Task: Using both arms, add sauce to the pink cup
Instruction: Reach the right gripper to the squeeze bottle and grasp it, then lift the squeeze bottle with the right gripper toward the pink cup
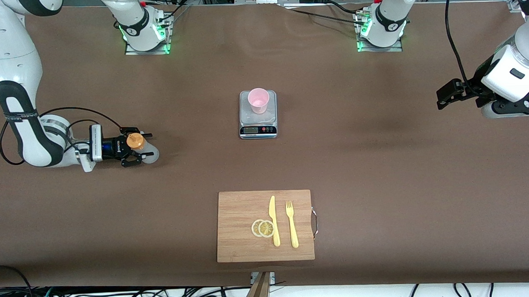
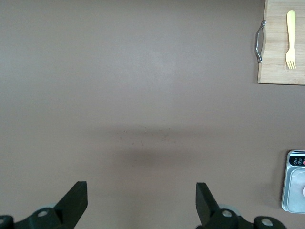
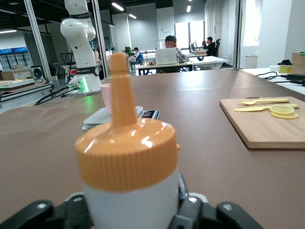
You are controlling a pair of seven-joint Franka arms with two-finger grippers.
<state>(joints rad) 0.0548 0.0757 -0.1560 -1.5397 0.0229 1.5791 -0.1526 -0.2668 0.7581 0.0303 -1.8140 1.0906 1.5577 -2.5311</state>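
The sauce bottle (image 1: 137, 144) stands on the bench (image 1: 379, 171) toward the right arm's end, at about nine o'clock from the pink cup (image 1: 258, 100), which sits on a kitchen scale (image 1: 257, 115) mid-bench. The right gripper (image 1: 134, 148) is low around the bottle, one finger on each side of its body; whether they already pinch it firmly I cannot tell. The left gripper (image 2: 141, 200) waits with fingers wide over bare bench at the left arm's end. A weak or off-centre grip could let the soft bottle tip or slip on lifting, and too hard a squeeze could push sauce out early. The cutting board (image 1: 265, 225) lies at six o'clock.
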